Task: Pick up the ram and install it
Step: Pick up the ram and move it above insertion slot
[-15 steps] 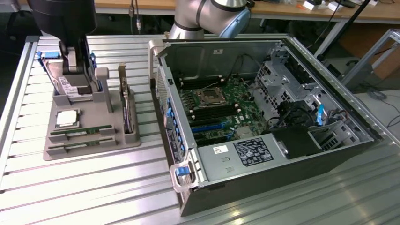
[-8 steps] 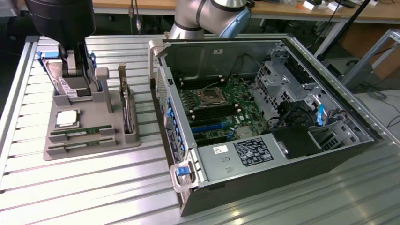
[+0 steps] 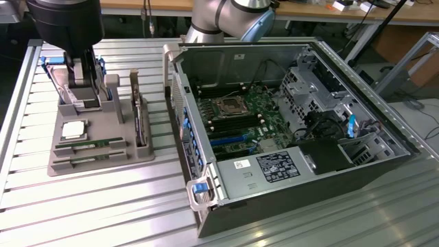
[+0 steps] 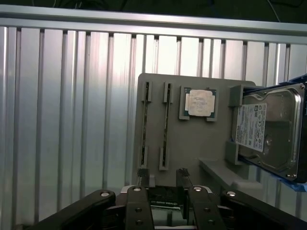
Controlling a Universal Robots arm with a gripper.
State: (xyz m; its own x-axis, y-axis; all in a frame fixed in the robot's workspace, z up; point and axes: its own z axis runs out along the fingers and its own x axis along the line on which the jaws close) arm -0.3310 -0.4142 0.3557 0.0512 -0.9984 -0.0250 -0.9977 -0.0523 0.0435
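The ram (image 3: 89, 145) sits slotted beside its twin (image 3: 88, 160) along one edge of the gray holder (image 3: 110, 128). The gripper (image 3: 81, 82) points straight down over the same end, jaws apart and empty.

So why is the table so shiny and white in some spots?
Exterior view: light glares off the slatted metal table, washing patches white; wrist view: the table gleams in bright stripes, while the pincer looks dark and shadowed.

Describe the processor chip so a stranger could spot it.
Beside the open computer case sits a grey holder. The chip lies flat on it, between the hard drive and two memory sticks. It alone is square and silver.
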